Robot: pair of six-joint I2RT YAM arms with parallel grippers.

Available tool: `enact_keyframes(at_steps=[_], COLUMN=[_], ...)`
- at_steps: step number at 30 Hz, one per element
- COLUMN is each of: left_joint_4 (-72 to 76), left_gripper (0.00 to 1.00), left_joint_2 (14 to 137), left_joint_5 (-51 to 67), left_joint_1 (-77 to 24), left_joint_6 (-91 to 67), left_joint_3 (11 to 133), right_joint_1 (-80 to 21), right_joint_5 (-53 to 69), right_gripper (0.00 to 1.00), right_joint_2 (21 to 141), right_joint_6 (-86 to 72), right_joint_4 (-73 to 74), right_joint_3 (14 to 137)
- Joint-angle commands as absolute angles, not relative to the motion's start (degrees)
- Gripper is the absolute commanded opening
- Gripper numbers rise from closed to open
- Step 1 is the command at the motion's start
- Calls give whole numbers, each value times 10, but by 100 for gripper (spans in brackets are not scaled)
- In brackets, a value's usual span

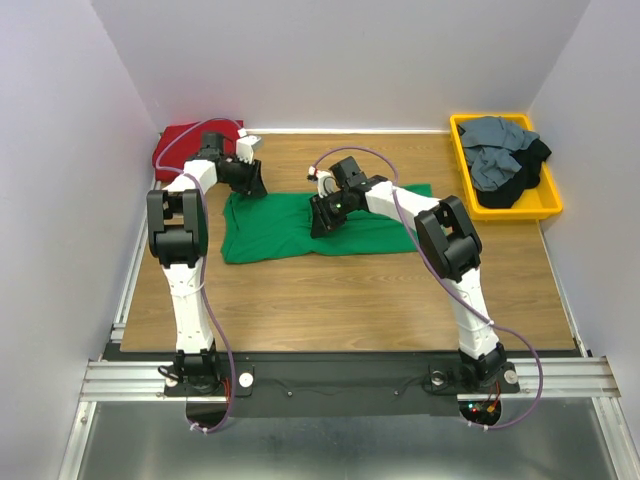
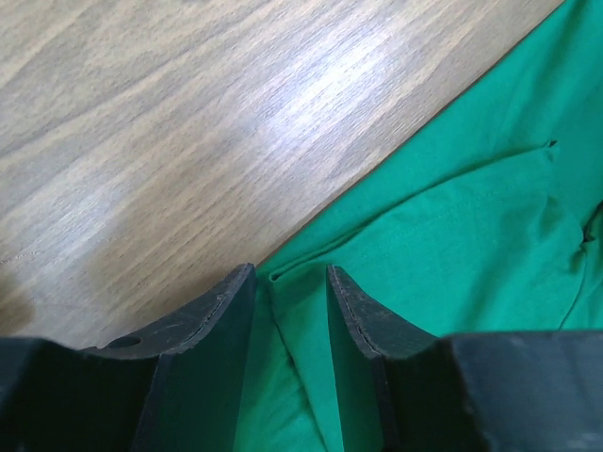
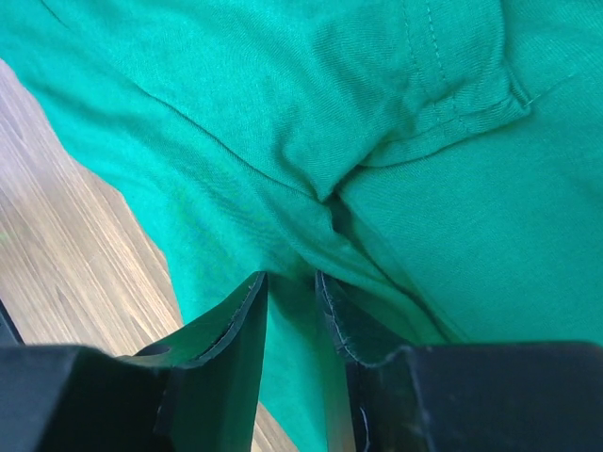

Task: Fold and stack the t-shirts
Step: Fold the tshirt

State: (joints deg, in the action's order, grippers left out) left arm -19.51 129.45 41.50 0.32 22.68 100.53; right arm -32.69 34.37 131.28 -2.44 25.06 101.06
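A bright green t-shirt (image 1: 300, 228) lies spread across the middle of the wooden table. My left gripper (image 1: 251, 187) is down at the shirt's far left corner. Its jaws are parted, and a folded edge of the green cloth (image 2: 292, 311) lies between them. My right gripper (image 1: 324, 219) is down on the middle of the shirt. Its jaws are narrowly parted over puckered green cloth (image 3: 294, 311) near a sleeve hem. A dark red t-shirt (image 1: 178, 146) lies folded at the far left corner. Slate grey (image 1: 495, 150) and black (image 1: 503, 190) shirts are piled in the tray.
The yellow plastic tray (image 1: 553, 205) stands at the back right, against the right wall. White walls close in the table on the left, back and right. Bare wood (image 1: 340, 300) shows between the green shirt and the arm bases.
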Motion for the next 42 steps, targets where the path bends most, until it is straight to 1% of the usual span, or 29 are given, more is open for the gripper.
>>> enact_keyframes(at_steps=[1,5,8,9,10,11,14,15,25,31,36,37,38,40,42], left_joint_4=[-194,-195,-186,-185,-185,-192,-198,-199,-241,-259,-249,-249,-258,-265,-262], left_gripper=[44,36,27,21,18,12,4,0,0,0,0,7,22,32,37], left_joint_2=[1287,1276,1256,1252,1244,1242,1223,1216,1123,1107,1088,1091,1092,1086,1074], left_joint_5=[426,442,453,456,462,466,477,480,500,506,487,474,469,462,466], left_joint_1=[2,2,2,2,2,2,2,2,2,-23,-34,-38,-39,-39,-38], left_joint_6=[232,236,237,241,243,249,265,269,345,377,396,402,408,412,410], left_joint_3=[1033,1027,1007,1003,1000,998,982,976,878,804,738,736,737,741,750], right_joint_1=[-330,-331,-330,-330,-330,-331,-330,-330,-312,-287,-251,-240,-235,-216,-204], right_joint_5=[333,327,323,322,320,319,312,310,292,292,290,291,292,292,294], right_gripper=[33,34,33,34,34,34,34,35,50,52,53,55,55,56,55], right_joint_2=[1303,1302,1300,1299,1298,1297,1292,1289,1245,1223,1201,1197,1192,1186,1176], right_joint_6=[-23,-20,-18,-18,-17,-16,-17,-17,-20,-21,-11,-10,-6,-4,16], right_joint_4=[249,250,250,250,250,250,250,250,250,256,266,267,272,279,289], right_joint_3=[1014,1018,1019,1019,1020,1020,1020,1020,1019,1020,1013,1011,1011,1009,1006])
